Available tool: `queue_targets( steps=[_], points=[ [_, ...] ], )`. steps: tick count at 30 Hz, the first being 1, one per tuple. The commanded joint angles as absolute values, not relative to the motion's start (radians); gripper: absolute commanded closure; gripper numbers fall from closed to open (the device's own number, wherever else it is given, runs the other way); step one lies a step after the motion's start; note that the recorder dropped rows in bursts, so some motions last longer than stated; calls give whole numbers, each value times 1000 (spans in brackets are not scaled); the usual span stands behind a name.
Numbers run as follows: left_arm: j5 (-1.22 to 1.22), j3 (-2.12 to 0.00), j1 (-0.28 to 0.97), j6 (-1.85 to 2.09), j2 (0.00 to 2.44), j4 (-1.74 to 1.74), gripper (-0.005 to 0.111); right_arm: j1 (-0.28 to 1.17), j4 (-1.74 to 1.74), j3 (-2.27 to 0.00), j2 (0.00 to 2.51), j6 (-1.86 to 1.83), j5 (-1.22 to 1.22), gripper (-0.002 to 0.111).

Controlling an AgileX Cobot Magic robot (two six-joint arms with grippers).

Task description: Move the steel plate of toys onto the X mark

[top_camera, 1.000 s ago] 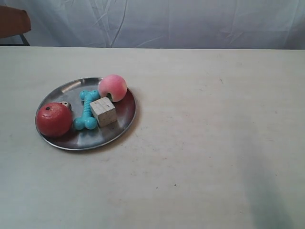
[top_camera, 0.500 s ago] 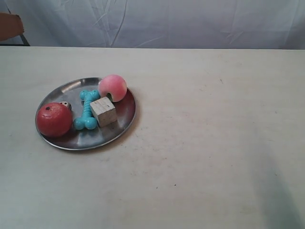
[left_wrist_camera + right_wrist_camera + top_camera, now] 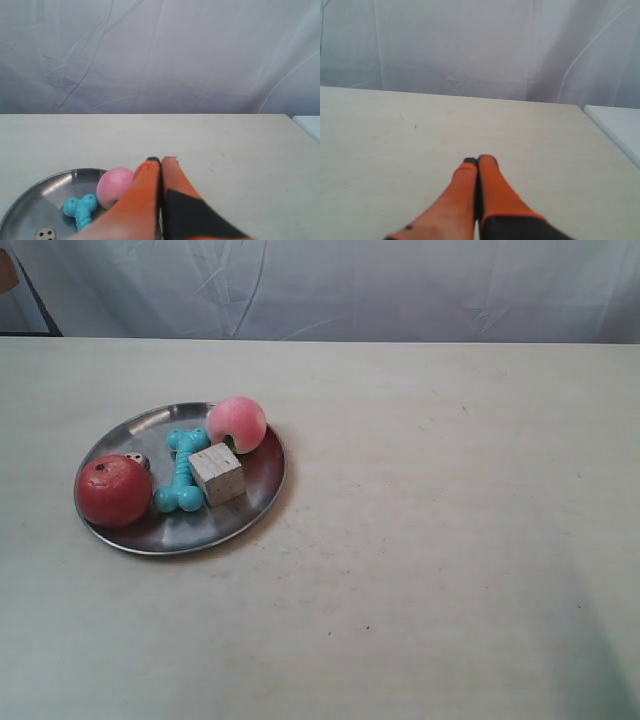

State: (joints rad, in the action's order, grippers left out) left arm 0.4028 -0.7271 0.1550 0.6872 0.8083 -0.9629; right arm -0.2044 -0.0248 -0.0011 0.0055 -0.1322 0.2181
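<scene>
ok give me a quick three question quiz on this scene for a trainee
1. True or false: the cube lies on the table, off the plate.
2. In the exterior view, the red ball sits at the plate's: A left rim, B centre, C right rim.
3. Fill in: the left gripper and the right gripper are both ____ (open or shut).

Key: 1 false, the cube is on the plate. 2 A. 3 shut, with nothing held.
</scene>
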Motion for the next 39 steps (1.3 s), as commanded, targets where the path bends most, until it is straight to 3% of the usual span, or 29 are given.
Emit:
queue_targets(
  steps=[1,15,19,27,33,39],
  points=[
    [403,-725,163,689,803,-954,107,-209,-30,0,0,-134,227,108],
    [383,-720,163,704,815,-902,107,-209,-58,0,0,-134,227,108],
    [277,-643,163,776,795,-906,107,-209,-58,0,0,-134,227,108],
    [13,-358,161,776,464,-1059,107,-209,-56,0,0,-130,231,108],
    [34,-246,102,690,181,-1070,107,-209,-56,0,0,-130,231,108],
    [74,-204,100,690,136,-1070,107,-209,-56,0,0,-130,231,108]
  ],
)
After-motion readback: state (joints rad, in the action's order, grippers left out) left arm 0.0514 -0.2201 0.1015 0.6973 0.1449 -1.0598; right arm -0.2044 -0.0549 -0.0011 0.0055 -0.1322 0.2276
